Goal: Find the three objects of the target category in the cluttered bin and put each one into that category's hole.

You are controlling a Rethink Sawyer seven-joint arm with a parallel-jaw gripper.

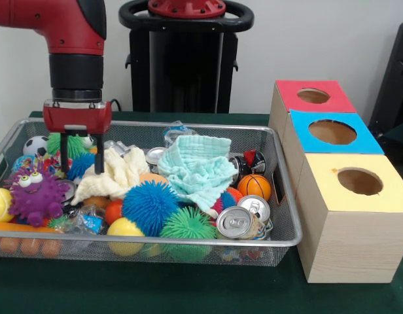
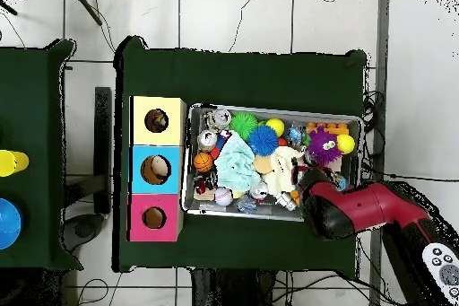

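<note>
The wire mesh bin (image 1: 188,243) is full of toys and cloths; it also shows in the overhead view (image 2: 273,109). My gripper (image 1: 81,163) is open and reaches down into the bin's left part. Its right finger (image 1: 98,157) touches the pale yellow cloth (image 1: 120,173). White knotted bundles with red, blue and yellow patches show in the clutter. The yellow-topped box's hole (image 1: 360,181) is at the near right, beside the bin, and shows in the overhead view (image 2: 157,121). There my arm (image 2: 359,208) covers the gripper.
Blue-topped (image 1: 332,132) and red-topped (image 1: 313,96) boxes stand behind the yellow one. A mint cloth (image 1: 198,167) lies mid-bin. A purple monster toy (image 1: 35,193), a blue spiky ball (image 1: 149,206), a green spiky ball (image 1: 187,226) and a can (image 1: 234,221) fill the front.
</note>
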